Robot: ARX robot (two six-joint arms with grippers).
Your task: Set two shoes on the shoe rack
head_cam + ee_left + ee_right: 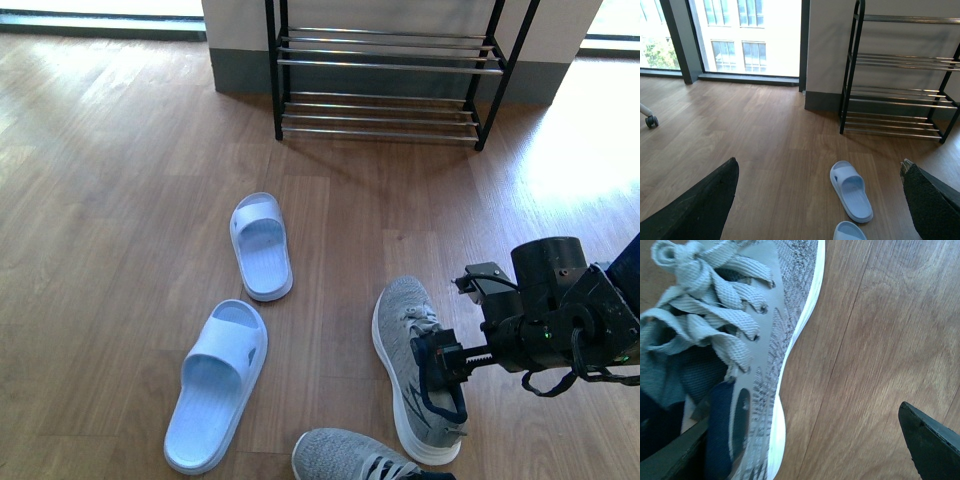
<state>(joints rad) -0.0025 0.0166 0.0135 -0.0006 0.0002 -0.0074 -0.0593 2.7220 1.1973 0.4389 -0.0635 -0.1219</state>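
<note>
The black-framed shoe rack (pixel 390 66) with chrome rod shelves stands against the far wall; it also shows in the left wrist view (pixel 900 60). Two grey knit sneakers lie on the floor: one (pixel 410 350) at right centre, the other (pixel 345 455) at the bottom edge. My right gripper (pixel 445 315) is open at the first sneaker's collar. In the right wrist view the right gripper (pixel 800 445) has one finger by the navy lining of the sneaker (pixel 770 340) and the other over bare floor. My left gripper (pixel 817 200) is open, high above the floor.
Two pale blue slides lie left of the sneakers, one (pixel 262 245) further away and one (pixel 215 385) nearer; both show in the left wrist view (pixel 852 192) (pixel 850 232). Wood floor lies all around. Tall windows and a chair caster (pixel 651 120) are at the far left.
</note>
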